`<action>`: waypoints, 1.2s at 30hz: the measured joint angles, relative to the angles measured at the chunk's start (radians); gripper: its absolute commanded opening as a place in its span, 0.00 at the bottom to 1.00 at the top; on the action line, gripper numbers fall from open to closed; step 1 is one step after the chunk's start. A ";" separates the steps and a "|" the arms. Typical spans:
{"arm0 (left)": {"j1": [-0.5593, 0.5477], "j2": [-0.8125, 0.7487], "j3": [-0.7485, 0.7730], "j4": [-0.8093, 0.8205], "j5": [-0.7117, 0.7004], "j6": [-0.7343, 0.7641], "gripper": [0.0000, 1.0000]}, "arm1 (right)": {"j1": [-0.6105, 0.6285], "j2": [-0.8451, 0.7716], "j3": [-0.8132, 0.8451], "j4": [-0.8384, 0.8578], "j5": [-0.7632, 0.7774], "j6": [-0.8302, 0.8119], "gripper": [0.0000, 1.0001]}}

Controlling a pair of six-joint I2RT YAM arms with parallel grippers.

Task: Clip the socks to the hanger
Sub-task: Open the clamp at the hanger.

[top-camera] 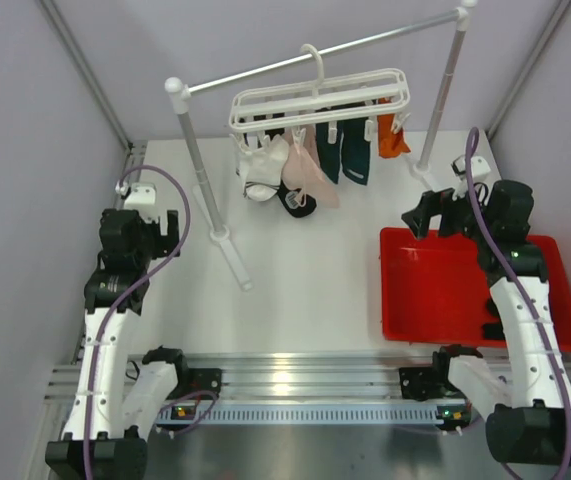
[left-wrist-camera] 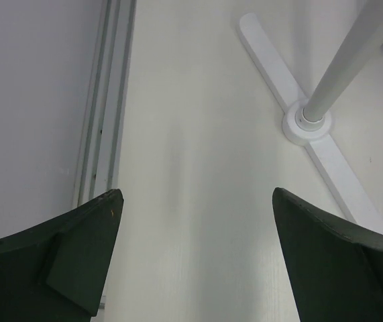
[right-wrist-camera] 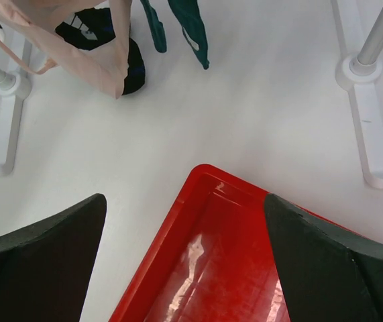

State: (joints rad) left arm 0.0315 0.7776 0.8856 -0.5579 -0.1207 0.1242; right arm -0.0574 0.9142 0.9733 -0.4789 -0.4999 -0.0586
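Note:
The white hanger [top-camera: 315, 98] hangs by its hook from the grey rail at the back. Clipped under it hang a white sock [top-camera: 261, 168], a pale pink sock [top-camera: 310, 172], a black sock [top-camera: 296, 200], dark teal socks [top-camera: 353, 150] and an orange sock [top-camera: 391, 133]. The pink sock [right-wrist-camera: 90, 47], black sock [right-wrist-camera: 100, 40] and teal socks [right-wrist-camera: 178, 23] also show in the right wrist view. My left gripper [top-camera: 170, 232] is open and empty over the table at the left [left-wrist-camera: 194, 201]. My right gripper [top-camera: 423, 215] is open and empty over the red tray's far corner [right-wrist-camera: 184, 208].
A grey rail [top-camera: 325, 50] on two white-capped posts spans the back. Its left post foot [left-wrist-camera: 308, 124] lies near my left gripper, its right foot [right-wrist-camera: 365, 114] near my right. A red tray [top-camera: 435, 290] sits at the right. A wall [top-camera: 25, 200] and channel [left-wrist-camera: 104, 100] border the left.

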 measured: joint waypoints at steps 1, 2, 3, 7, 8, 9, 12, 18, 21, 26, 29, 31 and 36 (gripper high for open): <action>0.000 0.009 0.004 0.006 0.003 -0.002 0.98 | 0.000 0.005 0.005 -0.001 0.000 0.000 1.00; 0.000 0.011 0.005 0.008 0.012 -0.001 0.98 | 0.000 0.008 0.009 -0.002 0.000 0.001 1.00; 0.000 0.008 0.005 0.010 0.029 0.002 0.98 | 0.000 0.011 0.013 0.002 0.001 0.002 1.00; 0.001 -0.043 0.005 0.024 0.195 0.028 0.89 | 0.000 0.030 0.043 0.000 0.001 0.012 1.00; 0.000 -0.050 0.005 0.026 0.239 0.028 0.87 | 0.000 0.037 0.052 0.002 0.002 0.016 1.00; 0.001 -0.055 0.006 0.025 0.296 0.031 0.86 | 0.000 0.046 0.064 0.001 0.002 0.019 1.00; 0.000 -0.059 0.008 0.035 0.423 0.033 0.86 | 0.000 0.073 0.092 0.003 0.007 0.027 1.00; -0.061 -0.054 -0.030 0.167 0.567 0.027 0.82 | 0.000 0.113 0.148 -0.001 0.004 0.041 1.00; -0.169 0.001 -0.029 0.270 0.576 0.037 0.82 | -0.003 0.136 0.187 0.002 -0.030 0.044 0.99; -0.378 0.126 -0.029 0.417 0.569 0.063 0.84 | -0.006 0.146 0.198 0.055 -0.142 0.084 0.84; -0.445 0.171 -0.026 0.500 0.568 0.047 0.83 | -0.001 0.137 0.150 0.216 -0.190 0.156 0.67; -0.470 0.198 -0.006 0.541 0.570 0.024 0.83 | 0.018 0.126 0.117 0.301 -0.201 0.190 0.62; -0.492 0.239 0.038 0.666 0.649 -0.036 0.84 | 0.174 0.142 0.109 0.487 -0.220 0.213 0.55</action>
State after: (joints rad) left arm -0.4610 1.0168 0.9237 0.1085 0.5285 0.0883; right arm 0.1162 1.0561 1.0824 0.0082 -0.7204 0.1543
